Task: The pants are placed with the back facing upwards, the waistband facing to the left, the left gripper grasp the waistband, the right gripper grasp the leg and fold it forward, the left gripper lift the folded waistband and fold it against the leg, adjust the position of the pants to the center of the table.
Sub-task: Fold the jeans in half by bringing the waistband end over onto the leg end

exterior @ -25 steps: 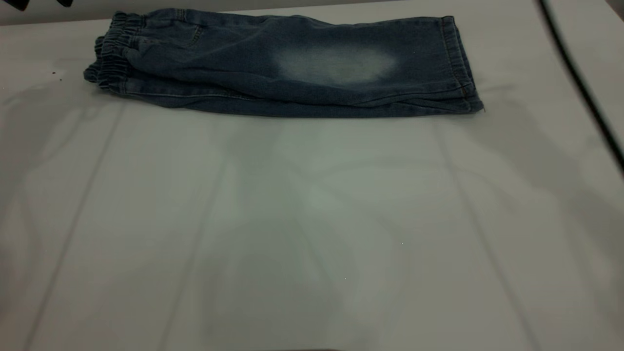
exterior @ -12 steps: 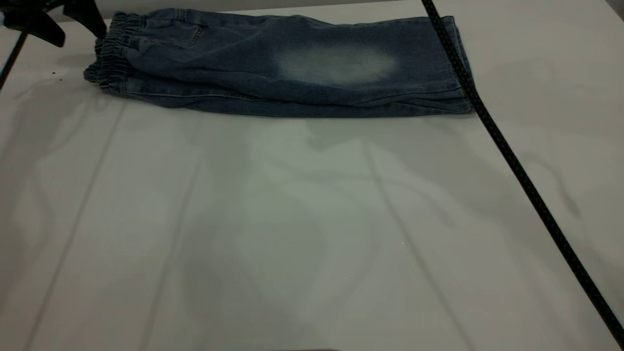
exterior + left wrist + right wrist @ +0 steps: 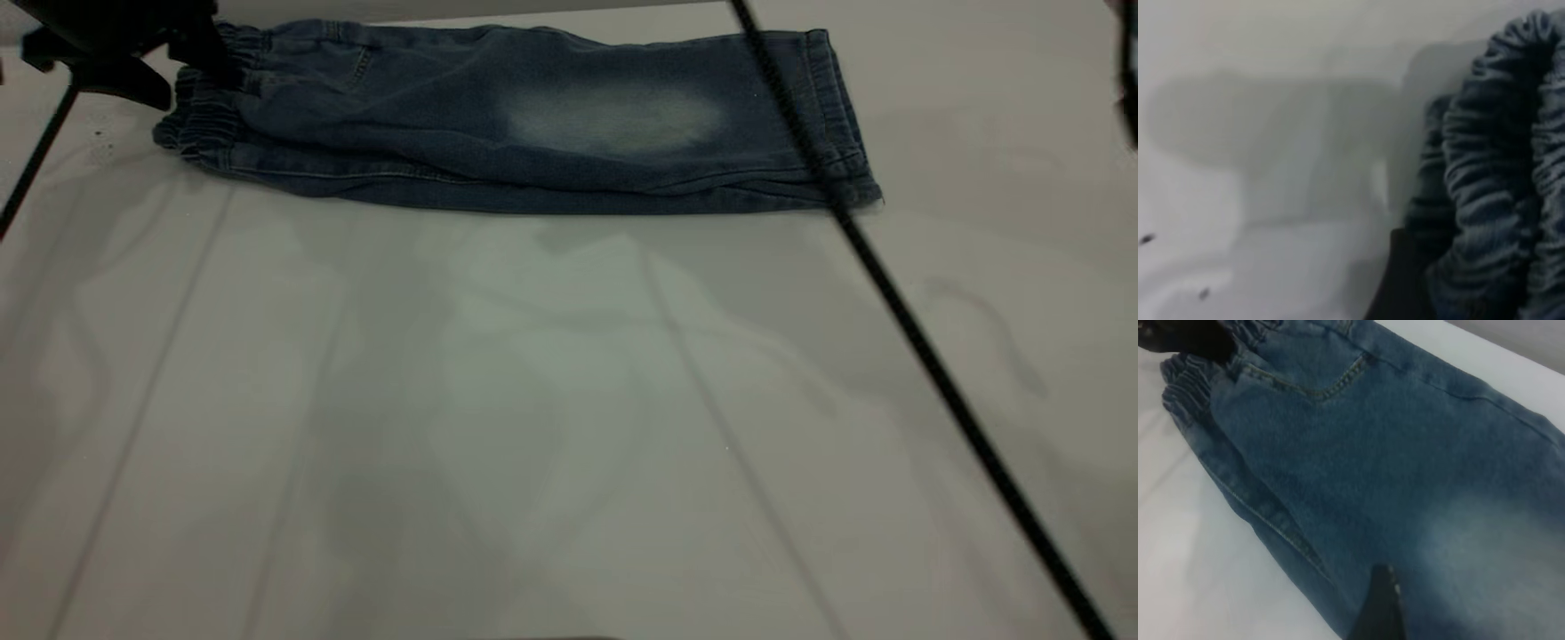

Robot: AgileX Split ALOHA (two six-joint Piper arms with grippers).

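- The blue denim pants [image 3: 498,124], folded in half along their length, are laid near the far edge of the big white table [image 3: 569,427].
- The plain denim leg [image 3: 622,116] with one pale faded patch is seen on top, and its stitched hem is pointed toward the right edge of the table.
- The ruffled elastic waistband [image 3: 200,124] is found at the far left corner of the table.
- One back pocket [image 3: 1318,377] with light stitching is seen close to the waistband.
- The black left gripper [image 3: 133,53] is placed at the waistband's far end, right against the ruffles.
- In the left wrist view, the bunched waistband [image 3: 1498,187] is seen very close, with a dark gripper part just beside it.
- How wide the left gripper's fingers are cannot be told.
- A thin black cable [image 3: 889,293] is stretched across the leg's hem end and down toward the near right corner of the table.
- In the right wrist view, only a dark finger tip of the right gripper [image 3: 1379,610] is seen, over the leg near the pale patch.
- How wide the right gripper is cannot be told.
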